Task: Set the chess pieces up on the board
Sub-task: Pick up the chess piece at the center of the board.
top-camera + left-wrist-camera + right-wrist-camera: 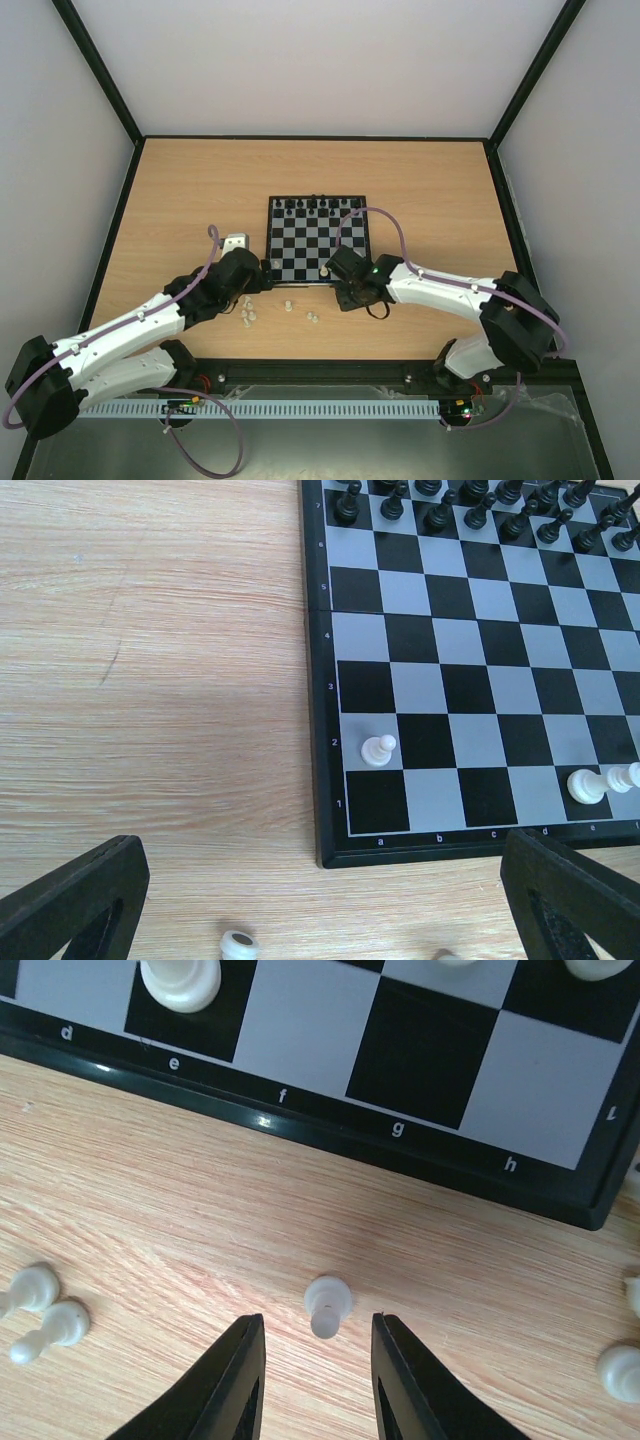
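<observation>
Letters (281, 1095) d to h on board (335, 1120)

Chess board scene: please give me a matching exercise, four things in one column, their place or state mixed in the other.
1 black pieces
2 white pawn
3 loose white piece
4 left jaws

a on the table at the right jaws' tips
b wide open
c standing on square a2
d on the board's far rows

Pairs: 1-d, 2-c, 3-a, 4-b
</observation>
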{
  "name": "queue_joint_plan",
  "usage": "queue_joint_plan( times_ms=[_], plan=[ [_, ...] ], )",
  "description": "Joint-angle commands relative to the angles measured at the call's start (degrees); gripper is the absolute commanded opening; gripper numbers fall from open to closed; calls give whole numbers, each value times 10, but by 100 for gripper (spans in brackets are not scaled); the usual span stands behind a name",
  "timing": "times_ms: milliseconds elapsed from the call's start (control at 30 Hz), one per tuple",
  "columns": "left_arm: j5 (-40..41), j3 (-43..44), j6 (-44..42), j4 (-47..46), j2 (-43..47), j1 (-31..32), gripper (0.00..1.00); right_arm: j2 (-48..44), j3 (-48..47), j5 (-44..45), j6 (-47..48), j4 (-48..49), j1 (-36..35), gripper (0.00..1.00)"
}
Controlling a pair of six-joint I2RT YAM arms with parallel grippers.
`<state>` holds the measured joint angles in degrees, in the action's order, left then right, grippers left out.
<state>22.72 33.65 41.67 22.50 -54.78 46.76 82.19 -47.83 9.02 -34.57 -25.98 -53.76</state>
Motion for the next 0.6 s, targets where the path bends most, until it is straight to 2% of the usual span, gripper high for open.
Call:
queue_joint_plan(
  times_ms=[0, 300, 567],
  plan=[
    [-2, -6, 6, 2, 9, 3, 100, 20, 13, 2, -15, 0, -8, 30],
    [-2, -8, 5, 1, 12, 3, 99, 50, 14, 7, -15, 15, -8, 22],
    [-3, -12, 3, 2, 17, 2, 100, 63, -1, 15, -15, 8, -8, 7]
  ],
)
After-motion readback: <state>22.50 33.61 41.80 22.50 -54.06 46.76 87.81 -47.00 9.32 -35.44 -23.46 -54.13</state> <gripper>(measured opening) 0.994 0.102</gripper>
